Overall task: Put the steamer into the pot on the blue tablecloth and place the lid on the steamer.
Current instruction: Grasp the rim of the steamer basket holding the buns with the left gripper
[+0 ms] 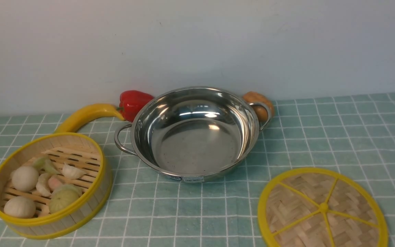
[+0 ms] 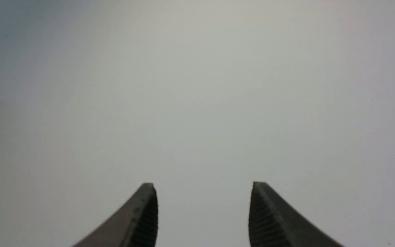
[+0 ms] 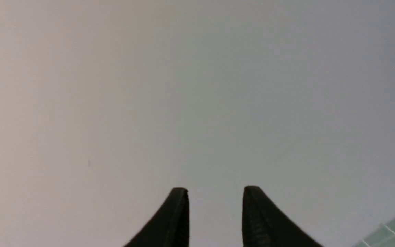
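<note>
- Currently we have the steamer at the left of the front view, sitting flat on the blue tablecloth; yellow rims, slatted floor, white and pale-green toy buns and dumplings inside.
- We see the pot near the middle, upright on the same cloth; shiny steel, two loop handles, small label on the near side; its inside is bare metal with bright reflections.
- The lid lies flat at the near right, well apart from the steamer; woven disc, yellow rim, yellow spokes, small centre knob; its near edge is cut off by the frame.
- Yellow banana-like thing behind the steamer, its far end next to the red pepper; pepper just beside the pot's far left side.
- Brown lumpy item behind the pot's right handle, partly hidden; we can't tell what it is.
- Left hand: part open, nothing between the fingers; faces the pale wall, blurred.
- Right hand: open too, gap narrower than the left's; holding nothing; wall fills most of its view, with a corner of gridded cloth; neither hand shows in the front view.
</note>
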### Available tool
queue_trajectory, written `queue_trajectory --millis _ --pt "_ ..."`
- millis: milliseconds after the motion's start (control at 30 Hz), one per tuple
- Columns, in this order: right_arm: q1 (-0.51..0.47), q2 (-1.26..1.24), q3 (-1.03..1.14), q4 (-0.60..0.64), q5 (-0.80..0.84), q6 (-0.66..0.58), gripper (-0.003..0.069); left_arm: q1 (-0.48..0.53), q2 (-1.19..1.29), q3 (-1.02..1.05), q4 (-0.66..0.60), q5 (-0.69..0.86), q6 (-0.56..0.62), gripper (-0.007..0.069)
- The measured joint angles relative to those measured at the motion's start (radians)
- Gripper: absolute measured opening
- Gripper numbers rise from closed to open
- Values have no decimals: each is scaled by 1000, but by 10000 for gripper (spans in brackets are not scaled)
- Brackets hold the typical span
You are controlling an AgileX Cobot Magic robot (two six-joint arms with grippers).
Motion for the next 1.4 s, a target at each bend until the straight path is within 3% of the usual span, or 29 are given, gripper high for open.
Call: queue_trajectory --millis 67,233,367,467,500,533,633,767,867,967,1100,1400 --pt "0 0 0 87 -83 41 240 0 104 -37 -110 51 73 347" --pt "0 0 0 125 -139 61 240 0 275 -48 -145 94 133 347" --pt "0 0 0 123 -146 82 240 33 495 -72 -179 138 79 347" --pt "0 0 0 84 -102 84 240 98 679 -107 -197 333 -10 347" --pt "0 0 0 80 -98 84 240 103 691 -110 -197 333 -10 347" --pt "0 0 0 47 -73 84 240 137 773 -131 -184 472 -37 347" --pt "0 0 0 -24 -32 84 240 233 926 -202 -100 687 -82 347" --pt "0 0 0 -113 23 90 240 375 1045 -320 27 815 -163 347" --pt "0 0 0 -163 135 95 240 533 1134 -450 170 923 -274 347" --pt "0 0 -2 -174 274 95 240 603 1197 -523 232 954 -291 347" --pt "1 17 -3 -146 390 93 240 599 1290 -543 263 952 -237 347" --pt "77 67 -19 -93 421 24 240 530 1548 -544 384 858 -206 347"
